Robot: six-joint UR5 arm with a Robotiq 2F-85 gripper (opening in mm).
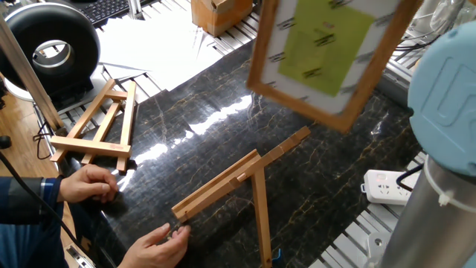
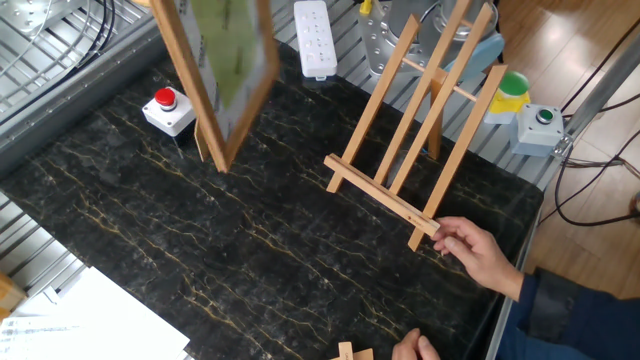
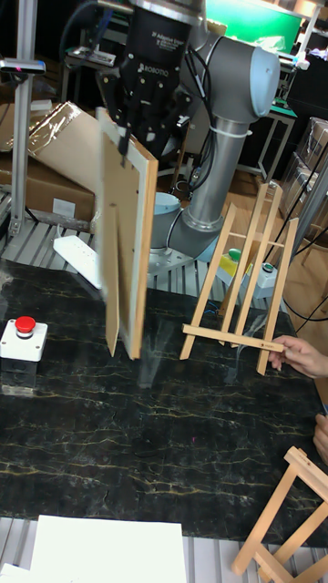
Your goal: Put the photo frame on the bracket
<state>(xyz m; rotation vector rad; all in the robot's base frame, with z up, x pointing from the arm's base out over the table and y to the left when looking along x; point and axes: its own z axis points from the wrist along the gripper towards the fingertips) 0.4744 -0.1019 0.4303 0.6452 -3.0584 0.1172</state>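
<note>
The photo frame (image 3: 137, 255), light wood around a white sheet with a yellow-green panel (image 1: 327, 52), hangs above the dark table, turned nearly edge-on in the other fixed view (image 2: 230, 80). My gripper (image 3: 128, 137) is shut on its top edge. The bracket (image 2: 385, 200) stands upright to the frame's right in the tall fixed view (image 3: 232, 339), with a clear gap between them. In one fixed view the bracket (image 1: 238, 179) lies below and left of the frame. A person's hand (image 2: 470, 245) holds one end of the bracket's ledge bar.
A smaller A-shaped easel (image 1: 100, 123) lies at the table's side. A red button box (image 2: 166, 108) sits near the frame's lower edge. A white power strip (image 2: 314, 35) lies behind. Another hand (image 1: 89, 182) rests near the small easel. White paper (image 2: 80, 320) covers one corner.
</note>
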